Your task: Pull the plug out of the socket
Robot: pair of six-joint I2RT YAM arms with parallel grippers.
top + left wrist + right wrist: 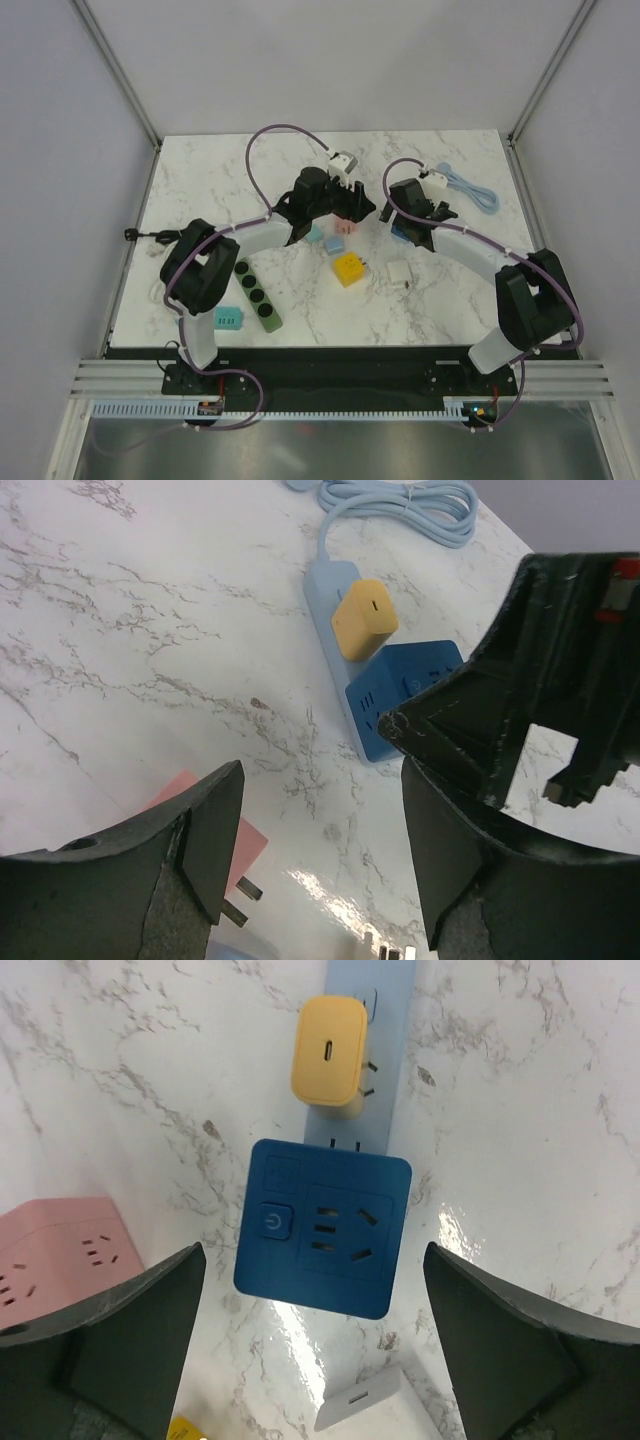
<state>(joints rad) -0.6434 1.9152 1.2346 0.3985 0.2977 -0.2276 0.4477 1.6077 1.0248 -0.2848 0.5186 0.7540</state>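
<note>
A light blue power strip (pixel 388 1000) lies on the marble with a yellow plug (pixel 328 1052) pushed into it, its prongs partly showing. A dark blue cube socket (pixel 322 1228) sits at the strip's near end. My right gripper (pixel 315 1350) is open and empty, above and just short of the blue cube. My left gripper (pixel 320 850) is part open and empty above the pink socket cube. In its view the strip (pixel 328 610), yellow plug (pixel 365 620) and blue cube (pixel 395 695) lie ahead. In the top view the left gripper (pixel 352 207) and right gripper (pixel 415 228) are mid-table, and the yellow plug is hidden there.
The strip's coiled cable (pixel 478 190) lies at the back right. A white charger (pixel 372 1410) and a pink socket cube (pixel 60 1255) lie near my right gripper. A yellow cube (pixel 349 268), a green socket strip (pixel 258 295) and a teal block (pixel 229 318) lie nearer the front.
</note>
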